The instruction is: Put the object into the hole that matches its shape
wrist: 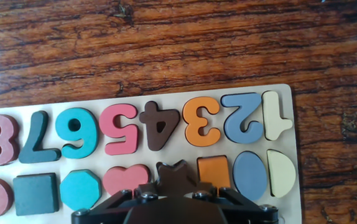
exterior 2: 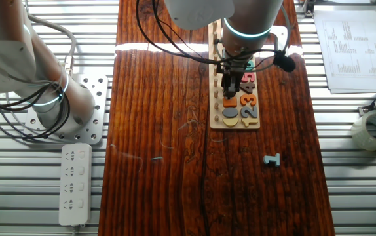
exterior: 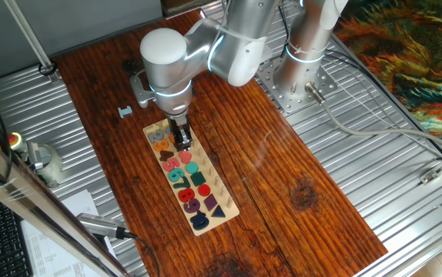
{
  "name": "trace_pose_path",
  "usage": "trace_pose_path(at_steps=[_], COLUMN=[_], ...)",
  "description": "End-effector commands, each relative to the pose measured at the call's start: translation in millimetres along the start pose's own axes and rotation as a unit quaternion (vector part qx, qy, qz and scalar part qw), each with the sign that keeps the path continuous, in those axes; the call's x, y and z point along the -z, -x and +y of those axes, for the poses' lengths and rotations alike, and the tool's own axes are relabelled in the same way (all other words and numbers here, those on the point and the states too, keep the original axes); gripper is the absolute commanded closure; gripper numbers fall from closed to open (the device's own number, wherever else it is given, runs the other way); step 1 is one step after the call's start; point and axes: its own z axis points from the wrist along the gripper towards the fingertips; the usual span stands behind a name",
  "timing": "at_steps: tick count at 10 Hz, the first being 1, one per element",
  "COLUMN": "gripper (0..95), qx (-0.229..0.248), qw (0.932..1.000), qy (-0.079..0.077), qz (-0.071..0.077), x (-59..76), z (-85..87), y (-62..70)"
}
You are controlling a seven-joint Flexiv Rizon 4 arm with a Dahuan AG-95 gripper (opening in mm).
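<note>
- One gripper (wrist: 177, 198) is down over the puzzle board (wrist: 228, 153). Only its black linkage shows along the bottom of the hand view, so I cannot tell if the fingers are spread or pinching.
- One star piece (wrist: 177, 175), which looks dark brown here, sits straight ahead of the fingers and touches the gripper's front edge. It lies in the shape row, between the pink heart (wrist: 126, 180) on the hand's left and the orange square (wrist: 214, 172) on its right.
- The star hole is covered by the piece, so I cannot tell whether the star is fully seated.
- Eight number pieces show in the far row, running from 8 to 1, left to right.
- Seven other shape pieces fill the near row: a red circle, dark square, teal octagon, heart, orange square, grey-blue oval and cream half-round.
- One grey-blue bracket piece (exterior 2: 271, 160) lies on the wooden table (exterior 2: 162, 131), well apart from the board and beyond the hand's right side.
</note>
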Motion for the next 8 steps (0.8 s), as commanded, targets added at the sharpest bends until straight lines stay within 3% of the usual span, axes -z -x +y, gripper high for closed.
trace_pose_path(at_steps=[1,8], gripper=[95.0,95.0], qx=[-0.003,-0.011], qw=[1.0,0.9999], qy=[0.0,0.003], qz=[0.0,0.002], x=[-1.8,1.6], z=[1.5,2.6], y=[0.1,-0.4])
